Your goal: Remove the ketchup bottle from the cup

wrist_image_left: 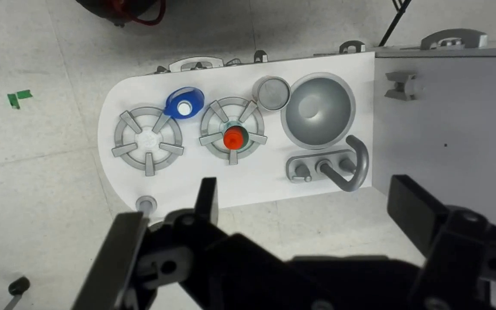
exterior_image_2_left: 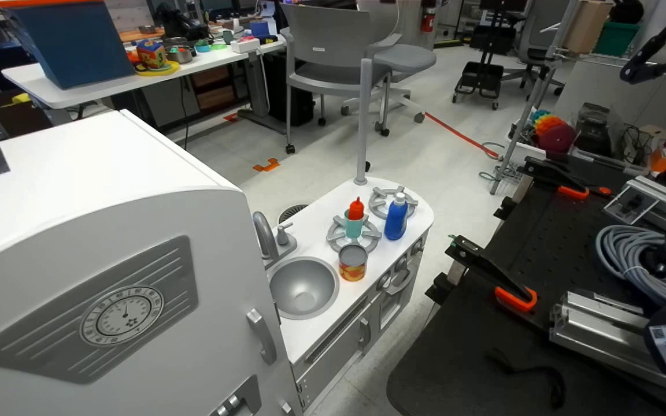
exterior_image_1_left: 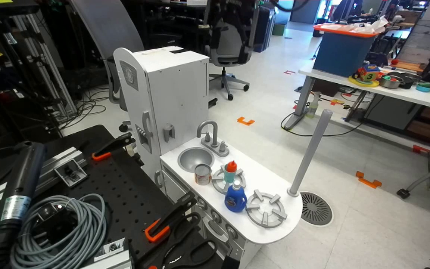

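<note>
You had the claw [wrist_image_left: 302, 200], jaws wide apart. The ketchup btl [exterior_image_1_left: 231, 167] sat in the cup [exterior_image_1_left: 229, 177], atop the right burner [wrist_image_left: 233, 156] in wrist view, w/ a blue jug [wrist_image_left: 186, 100] just left.

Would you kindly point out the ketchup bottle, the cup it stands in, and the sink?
Ketchup bottle [wrist_image_left: 233, 137]: wrist view, on its red top, seen from above.
Cup [exterior_image_2_left: 354, 228]: an exterior view, on its outer wall.
Sink [wrist_image_left: 319, 112]: wrist view, on the bare inside of its bowl.
</note>
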Controlling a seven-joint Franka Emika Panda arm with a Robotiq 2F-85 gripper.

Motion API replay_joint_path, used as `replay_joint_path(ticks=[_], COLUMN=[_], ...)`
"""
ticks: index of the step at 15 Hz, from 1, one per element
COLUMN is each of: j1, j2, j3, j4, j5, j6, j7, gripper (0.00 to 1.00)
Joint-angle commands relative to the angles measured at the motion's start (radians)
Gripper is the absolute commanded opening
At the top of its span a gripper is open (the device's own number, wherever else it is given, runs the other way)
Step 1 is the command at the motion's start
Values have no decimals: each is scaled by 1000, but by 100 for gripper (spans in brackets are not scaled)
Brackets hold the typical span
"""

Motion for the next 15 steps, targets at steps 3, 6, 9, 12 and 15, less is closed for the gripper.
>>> replay_joint_path(ticks=[3,6,9,12,15], j1=[-27,-27,-21,-13,-7], j2=[390,587,782,948,1074], j3=[35,33,28,24,25], j4=[294,446,607,755,870], j5=[-31,-41,-51,-67,-80], j6=[62,100,110,94,71], j7=[99,158,210,247,254], gripper=[100,100,100,100,100])
